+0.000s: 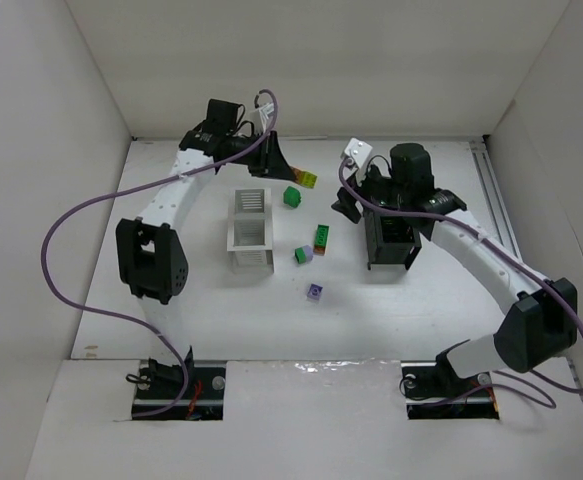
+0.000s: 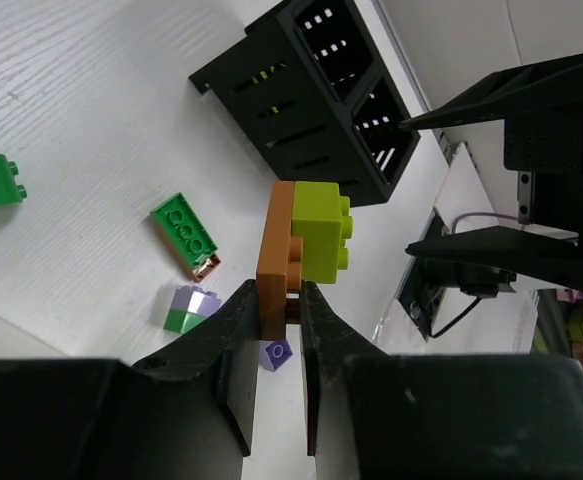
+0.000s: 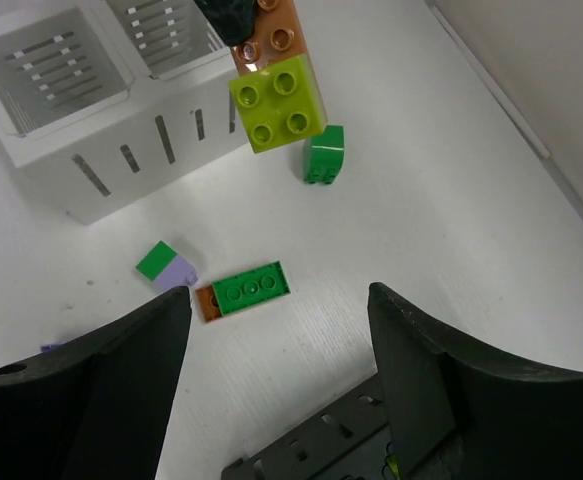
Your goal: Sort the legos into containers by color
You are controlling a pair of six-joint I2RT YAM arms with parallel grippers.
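My left gripper [image 2: 280, 295] is shut on an orange brick [image 2: 274, 250] with a yellow-green brick [image 2: 319, 232] stuck to it, held in the air right of the white container [image 1: 237, 225]; this pair [image 3: 276, 95] also shows in the right wrist view. My right gripper [image 3: 279, 300] stands open and empty left of the black container [image 1: 391, 250]. On the table between the containers lie a green brick [image 1: 292, 196], a flat green brick on an orange one [image 1: 322, 240], a lavender-and-green piece [image 1: 303, 255] and a small purple brick [image 1: 315, 292].
White walls close the table in at the back and on both sides. The purple cable of each arm loops over the table. The black container [image 2: 311, 90] has slatted sides and two compartments, like the white container [image 3: 131, 160].
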